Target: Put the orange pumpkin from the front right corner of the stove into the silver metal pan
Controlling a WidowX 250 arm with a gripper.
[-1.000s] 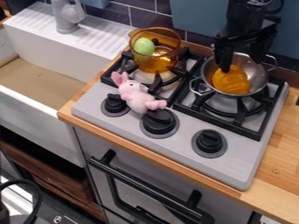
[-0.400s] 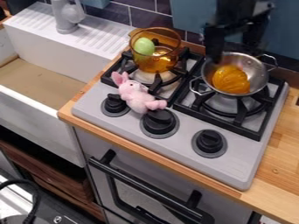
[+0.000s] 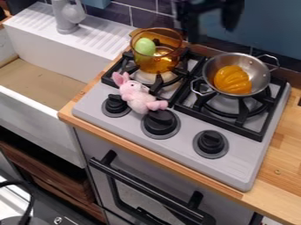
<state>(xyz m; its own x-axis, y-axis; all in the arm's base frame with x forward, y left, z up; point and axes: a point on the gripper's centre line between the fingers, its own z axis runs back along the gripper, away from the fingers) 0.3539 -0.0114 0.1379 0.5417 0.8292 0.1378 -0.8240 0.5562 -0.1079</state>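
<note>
Claw (image 3: 211, 33)'s up by the blue panel (image 3: 267, 26), fingers looking wide through the blur, nothing between them. Orange piece (image 3: 233, 80) is resting in the metal pot (image 3: 255, 70), well apart from me; that handling looks finished, and I can't tell what's left.

No text, label, brand, number or sign can be read.
</note>
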